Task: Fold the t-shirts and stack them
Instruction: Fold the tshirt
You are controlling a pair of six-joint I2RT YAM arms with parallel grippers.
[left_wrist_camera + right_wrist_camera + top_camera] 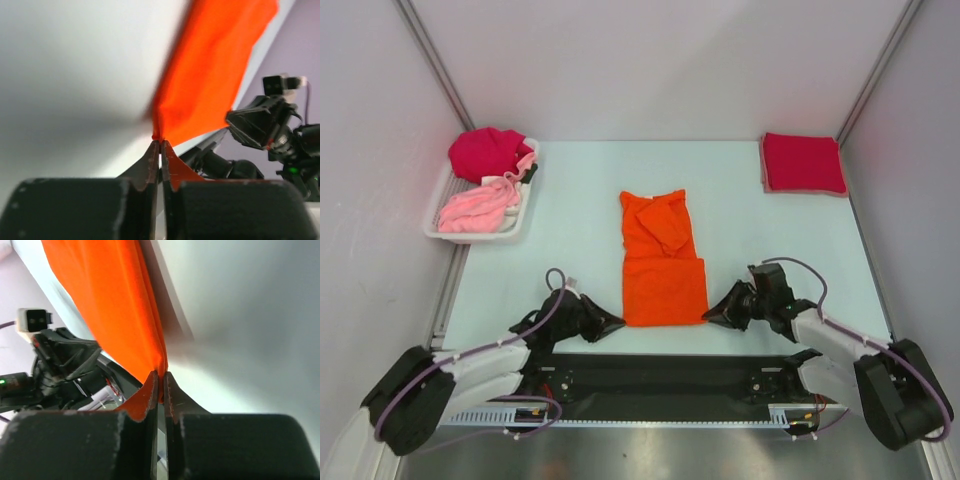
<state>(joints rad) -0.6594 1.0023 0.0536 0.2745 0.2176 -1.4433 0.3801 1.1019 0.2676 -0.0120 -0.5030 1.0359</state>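
Observation:
A bright orange t-shirt (661,258) lies partly folded in the middle of the table, long axis running away from the arms. My left gripper (618,322) is shut on the near left corner of the orange t-shirt (210,75), pinching the cloth at the fingertips. On the other side, my right gripper (708,316) is shut on the near right corner of the orange t-shirt (115,305). A folded crimson t-shirt (803,163) lies at the far right. A magenta t-shirt (485,152) and a pale pink t-shirt (475,208) sit bunched in the white tray (520,218).
The white tray stands at the far left by the wall. Grey walls close in the table on three sides. A black rail (660,380) with both arm bases runs along the near edge.

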